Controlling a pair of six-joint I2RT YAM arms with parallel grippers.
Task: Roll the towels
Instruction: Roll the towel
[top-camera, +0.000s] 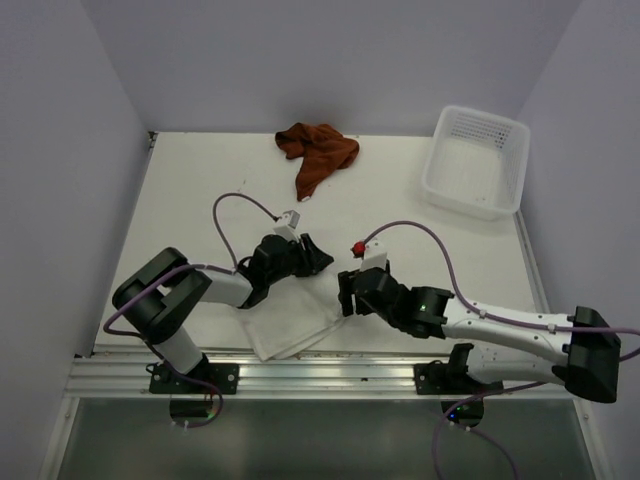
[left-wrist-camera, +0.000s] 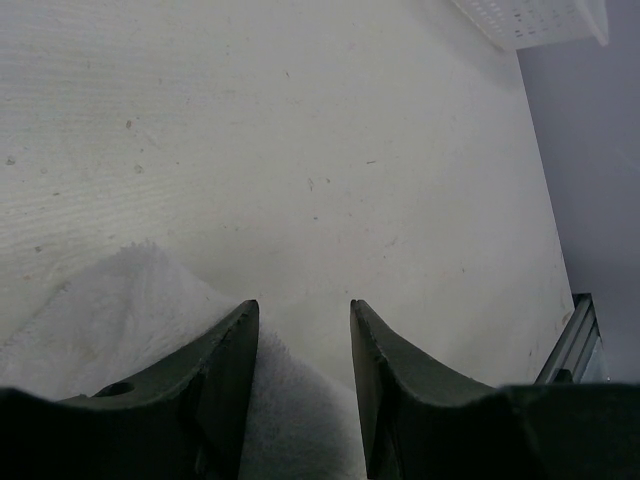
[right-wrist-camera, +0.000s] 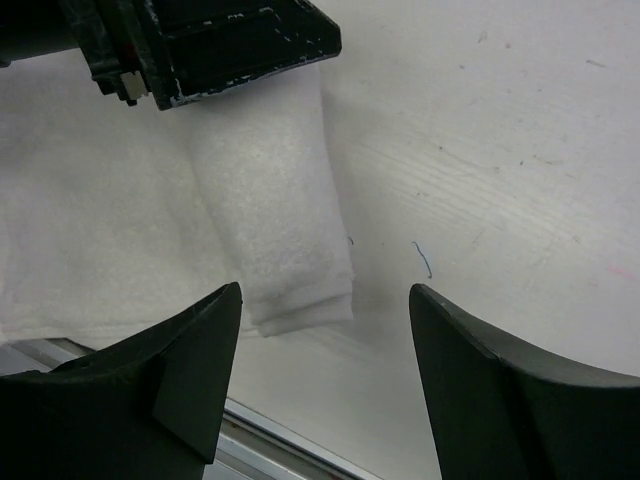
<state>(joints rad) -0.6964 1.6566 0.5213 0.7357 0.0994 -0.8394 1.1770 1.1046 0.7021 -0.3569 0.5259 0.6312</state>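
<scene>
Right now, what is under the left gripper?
The white towel, one edge rolled, lies on the table under the left gripper. The gripper hides the roll's upper part.

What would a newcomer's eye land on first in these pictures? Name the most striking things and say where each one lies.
The left arm and right arm meet over a white towel at the near edge of the table, with part of it doubled into a thick strip. A crumpled rust-brown towel lies at the far edge. A white perforated basket sits in the far right corner.
</scene>
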